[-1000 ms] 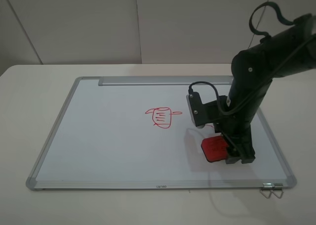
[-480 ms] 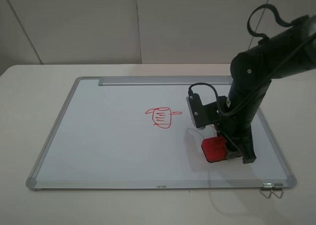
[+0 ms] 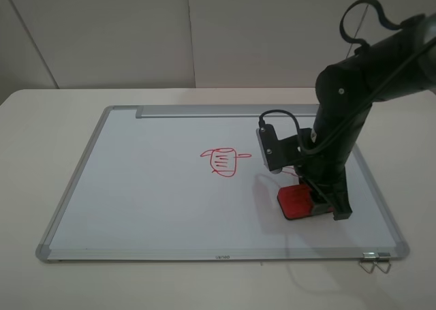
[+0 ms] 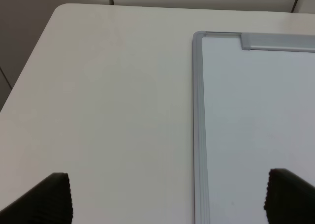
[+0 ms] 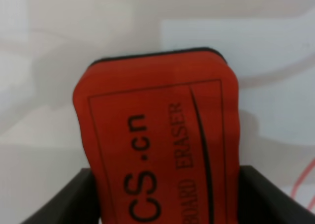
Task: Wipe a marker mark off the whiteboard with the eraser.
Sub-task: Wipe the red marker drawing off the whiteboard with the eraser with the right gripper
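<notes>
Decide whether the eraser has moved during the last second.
Yes, slightly: the eraser has edged away from the whiteboard near frame, towards the marker mark.

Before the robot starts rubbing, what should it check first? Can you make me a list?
1. Eraser caught in the right claw: ok, the claw hugs both of its sides.
2. Eraser the right way up: ok, the red lettered top faces up and it sits on the whiteboard.
3. Marker mark easy to find: ok, it lies to the left of the eraser, not touching it.
4. Way from eraser to mark: ok, only bare board lies between.
5. Left claw out of the way: ok, it is open, by the board's edge over the table.
6. Pressing hard enough: cannot tell.
</notes>
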Tool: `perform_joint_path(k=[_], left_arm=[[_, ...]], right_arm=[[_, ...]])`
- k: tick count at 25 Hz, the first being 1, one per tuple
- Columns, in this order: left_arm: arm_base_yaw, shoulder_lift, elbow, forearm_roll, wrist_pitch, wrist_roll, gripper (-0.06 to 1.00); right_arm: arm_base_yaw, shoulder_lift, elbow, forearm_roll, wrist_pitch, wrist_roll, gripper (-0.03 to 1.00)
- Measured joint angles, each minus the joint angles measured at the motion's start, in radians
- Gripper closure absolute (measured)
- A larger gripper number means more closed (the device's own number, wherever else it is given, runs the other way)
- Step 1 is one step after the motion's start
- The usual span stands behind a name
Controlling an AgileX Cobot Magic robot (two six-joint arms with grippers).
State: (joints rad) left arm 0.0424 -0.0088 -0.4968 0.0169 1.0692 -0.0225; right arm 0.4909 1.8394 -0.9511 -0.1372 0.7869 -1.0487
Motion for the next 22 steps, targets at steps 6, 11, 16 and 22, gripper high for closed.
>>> perform_joint_path(k=[6, 11, 16, 22], left_arm=[[0.000, 0.000, 0.000, 0.000, 0.000, 0.000, 0.16], [0.000, 0.000, 0.000, 0.000, 0.000, 0.000, 0.16], [0.000, 0.000, 0.000, 0.000, 0.000, 0.000, 0.16], [0.000, 0.000, 0.000, 0.000, 0.000, 0.000, 0.16]], right_arm=[[0.013, 0.001, -0.166, 0.071, 0.118, 0.255, 0.48], [0.063, 0.001, -0.267, 0.079, 0.130, 0.513, 0.48], [0.126, 0.002, -0.349, 0.079, 0.123, 0.763, 0.48], [0.177, 0.082, -0.490, 0.078, 0.158, 0.923, 0.48]])
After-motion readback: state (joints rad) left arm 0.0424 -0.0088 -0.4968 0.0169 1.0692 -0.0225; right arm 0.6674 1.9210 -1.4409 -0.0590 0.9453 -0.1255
